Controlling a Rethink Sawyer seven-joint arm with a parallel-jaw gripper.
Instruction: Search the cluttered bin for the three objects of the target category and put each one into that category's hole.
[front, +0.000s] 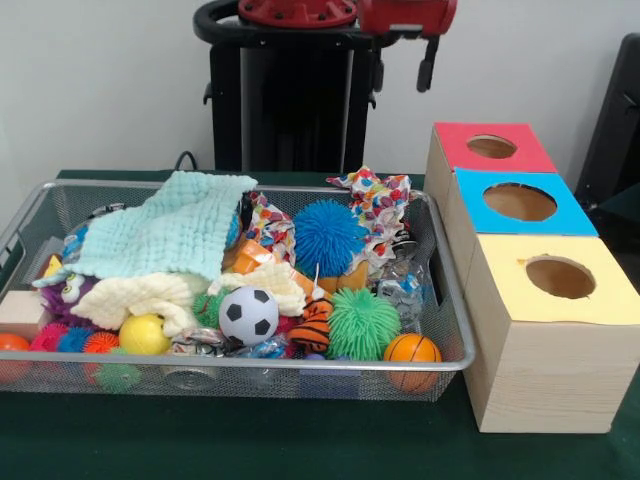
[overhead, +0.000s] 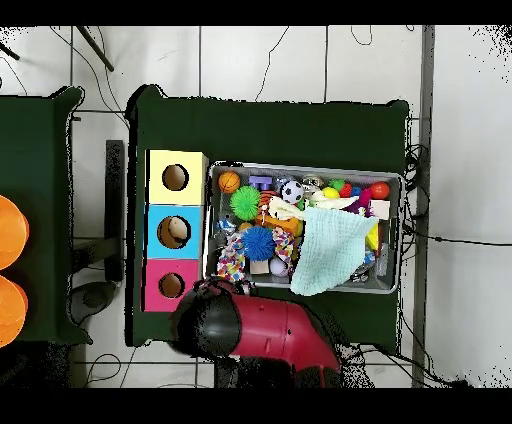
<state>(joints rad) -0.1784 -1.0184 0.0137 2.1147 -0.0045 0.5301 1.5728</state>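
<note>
The silver wire-mesh bin (front: 300, 366) stands on the green table, full of clutter; it also shows in the overhead view (overhead: 300, 168). An orange toy with black tiger stripes (front: 313, 322) lies near the bin's front, between a soccer ball and a green puff ball. Something orange (front: 347, 276) peeks from under a blue puff ball; I cannot tell what it is. No plain tan-orange toy shows clearly. The red-topped box's hole (front: 491, 147) is in the farthest box, right of the bin, and shows in the overhead view (overhead: 171, 285). The gripper (front: 428, 64) hangs high at the back, near the bin's back edge.
A blue-topped box (front: 520, 202) and a yellow-topped box (front: 558, 277) stand in line with the red one. A teal cloth (front: 170, 232) covers the bin's left part. A soccer ball (front: 248, 315), a basketball-patterned ball (front: 411, 350) and puff balls (front: 328, 236) fill the bin.
</note>
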